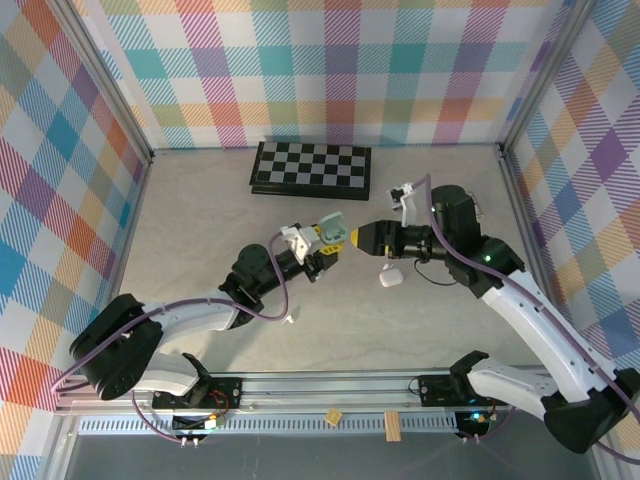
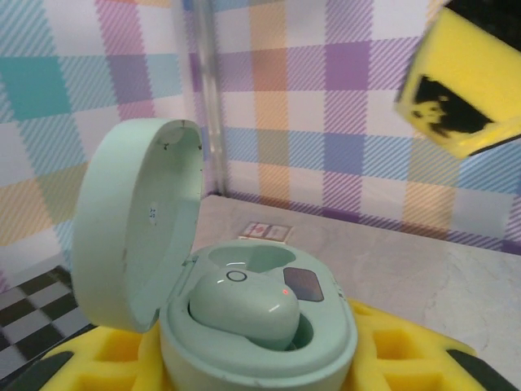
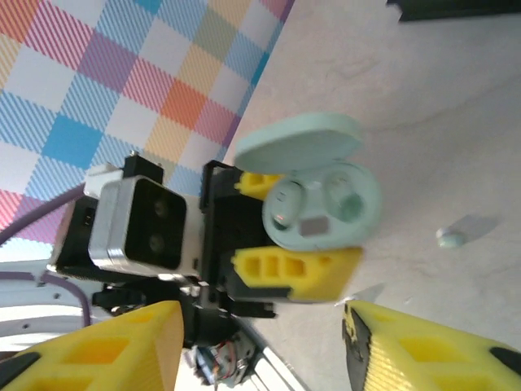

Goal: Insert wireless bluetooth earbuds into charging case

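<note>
You have one mint earbud (image 2: 244, 305) seated in the near well of the mint charging case (image 2: 273, 373), with a small red light showing on its shell. The well behind it looks hollow. The lid (image 2: 134, 220) stands swung up on its hinge, so the wells are exposed.

Your left gripper (image 1: 322, 243) has the case clamped between its yellow fingers (image 3: 297, 273), one on each side of the base, and holds it raised above the table (image 1: 200, 230), roughly mid-table.

Your right gripper (image 1: 358, 237) sits just beside the case, facing the open wells. Its two yellow fingers are spread apart with nothing between them. From the left wrist, one of those fingers hangs in the upper right corner, above and beyond the case.

On the table below, a loose mint earbud (image 3: 452, 237) lies well apart from the case, on the side away from the lid. A closed white case (image 1: 390, 278) rests on the table just under the right gripper, close to where the two grippers meet. A small white piece (image 1: 290, 320) lies near the left forearm; you cannot tell what it is at this size. A folded chessboard (image 1: 310, 167) lies against the back wall, well behind both grippers.
</note>
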You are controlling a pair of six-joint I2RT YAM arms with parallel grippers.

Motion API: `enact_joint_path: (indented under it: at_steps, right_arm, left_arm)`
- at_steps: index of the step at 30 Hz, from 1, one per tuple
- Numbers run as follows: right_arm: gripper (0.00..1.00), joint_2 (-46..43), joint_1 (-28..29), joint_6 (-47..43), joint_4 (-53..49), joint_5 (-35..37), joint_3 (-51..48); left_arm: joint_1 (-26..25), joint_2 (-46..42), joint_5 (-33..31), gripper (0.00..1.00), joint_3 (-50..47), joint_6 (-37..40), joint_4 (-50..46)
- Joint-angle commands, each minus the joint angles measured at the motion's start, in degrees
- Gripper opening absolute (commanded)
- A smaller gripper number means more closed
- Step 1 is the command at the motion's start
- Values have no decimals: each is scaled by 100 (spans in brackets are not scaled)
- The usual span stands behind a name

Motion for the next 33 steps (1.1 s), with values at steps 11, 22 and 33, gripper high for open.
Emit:
enact_joint_path:
  at_steps: [11, 22, 33]
  right_arm:
    - [59, 1454, -60, 425, 490, 821, -714]
    - [43, 3500, 463, 1413, 1238, 566, -526]
    - [39, 4696, 925, 1949, 1837, 786, -80]
  left_arm:
    - [723, -1904, -199, 29, -817, -289, -520]
    - [733, -2301, -58, 29, -866, -348, -930]
    - [732, -2099, 124, 29, -798, -409, -706]
